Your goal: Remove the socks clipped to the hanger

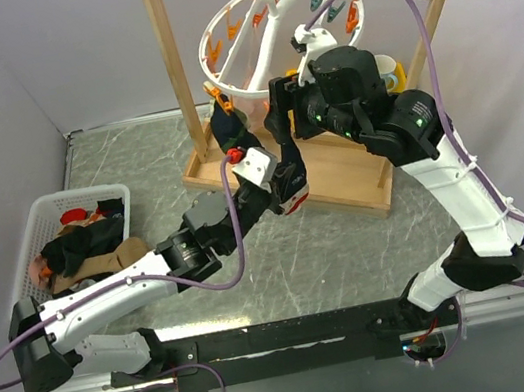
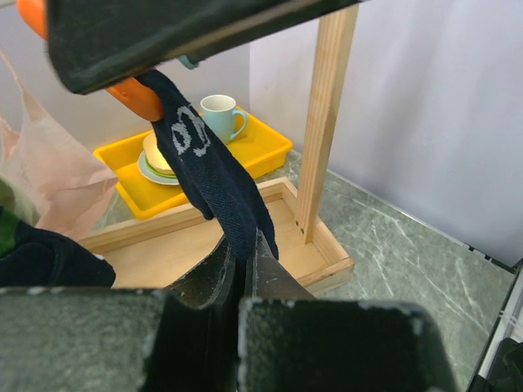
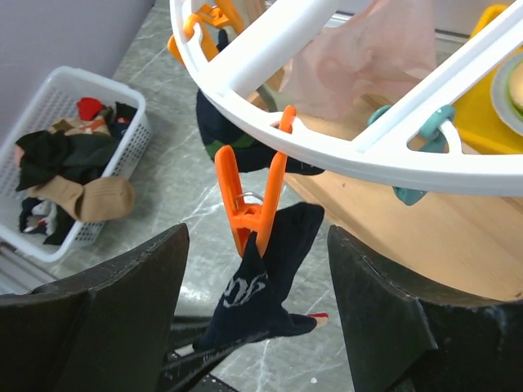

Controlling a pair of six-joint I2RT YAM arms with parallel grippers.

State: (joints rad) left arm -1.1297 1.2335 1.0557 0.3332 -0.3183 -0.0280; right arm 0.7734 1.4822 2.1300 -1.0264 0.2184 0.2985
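Note:
The white ring hanger [image 1: 260, 39] hangs from the wooden rail and also shows in the right wrist view [image 3: 327, 147]. A navy patterned sock [image 2: 208, 171] hangs from an orange clip [image 3: 249, 204] on the ring. My left gripper [image 2: 245, 245] is shut on the sock's lower end, seen from above below the ring [image 1: 288, 189]. My right gripper [image 3: 257, 302] is open, one finger on each side of the clip and sock [image 3: 261, 286], touching neither. A black sock [image 1: 226, 126] is still clipped on.
A white basket [image 1: 41, 207] at the left holds several removed socks [image 1: 88, 247]. The wooden frame's base [image 1: 350, 175] lies under the hanger, its post [image 2: 323, 122] close by. A yellow tray [image 2: 261, 151] with a mug [image 2: 219, 114] stands behind.

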